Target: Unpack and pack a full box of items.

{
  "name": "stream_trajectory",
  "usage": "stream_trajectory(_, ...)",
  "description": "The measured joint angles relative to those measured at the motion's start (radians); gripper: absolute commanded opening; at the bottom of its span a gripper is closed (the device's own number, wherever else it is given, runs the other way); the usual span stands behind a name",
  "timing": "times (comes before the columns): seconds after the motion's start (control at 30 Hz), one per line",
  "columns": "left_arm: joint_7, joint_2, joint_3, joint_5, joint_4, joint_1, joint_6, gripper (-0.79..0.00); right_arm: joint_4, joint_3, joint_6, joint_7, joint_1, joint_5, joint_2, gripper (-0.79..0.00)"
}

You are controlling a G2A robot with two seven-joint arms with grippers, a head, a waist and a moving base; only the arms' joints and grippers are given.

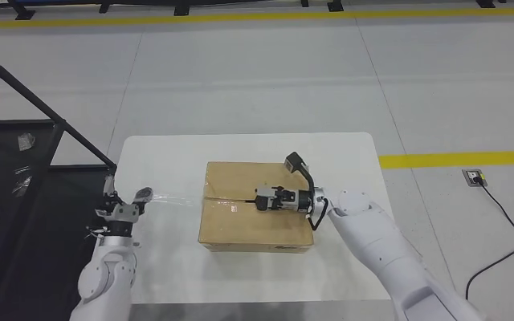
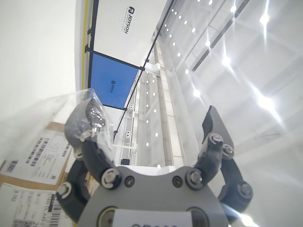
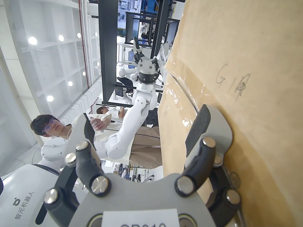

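Observation:
A closed cardboard box (image 1: 257, 213) sits in the middle of the white table (image 1: 241, 148). My right gripper (image 1: 259, 199) lies over the box's top seam, turned on its side and open. One finger pad (image 3: 197, 128) rests against the cardboard (image 3: 236, 72) and the other is up in the air. My left gripper (image 1: 126, 193) is off the box's left side, open and pointing upward. A strip of clear tape (image 1: 173, 198) stretches from the box seam to one left finger, where it clings crumpled (image 2: 97, 119). The box's labelled side (image 2: 35, 157) shows beside the left gripper (image 2: 146, 116).
A black frame with dark netting (image 1: 40, 160) stands just left of the table, close to my left arm. Bare table surface lies behind and in front of the box. A cable and socket (image 1: 474, 178) lie on the floor to the right.

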Motion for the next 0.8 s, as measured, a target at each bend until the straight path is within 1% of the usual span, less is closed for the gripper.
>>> stream_trajectory(0.2,0.034,-0.004,0.005,0.015,-0.127,0.052,-0.037,0.000,-0.042,0.002,-0.017,-0.017,-0.007,-0.010,0.008,0.000)
stream_trajectory(0.3,0.073,-0.006,0.010,0.041,-0.202,0.078,-0.056,0.000,-0.084,0.010,-0.033,-0.033,-0.020,-0.011,0.019,0.000)
stream_trajectory(0.4,0.115,-0.009,0.018,0.075,-0.272,0.100,-0.072,0.000,-0.144,0.025,-0.051,-0.051,-0.043,-0.015,0.039,0.000)
stream_trajectory(0.53,0.178,-0.014,0.043,0.135,-0.355,0.119,-0.081,0.000,-0.244,0.061,-0.077,-0.077,-0.092,-0.032,0.082,0.000)
stream_trajectory(0.7,0.243,-0.020,0.076,0.211,-0.420,0.130,-0.082,0.000,-0.358,0.125,-0.107,-0.106,-0.171,-0.049,0.142,0.000)
stream_trajectory(0.8,0.279,-0.024,0.103,0.279,-0.448,0.132,-0.079,0.000,-0.429,0.179,-0.119,-0.119,-0.236,-0.047,0.185,0.000)
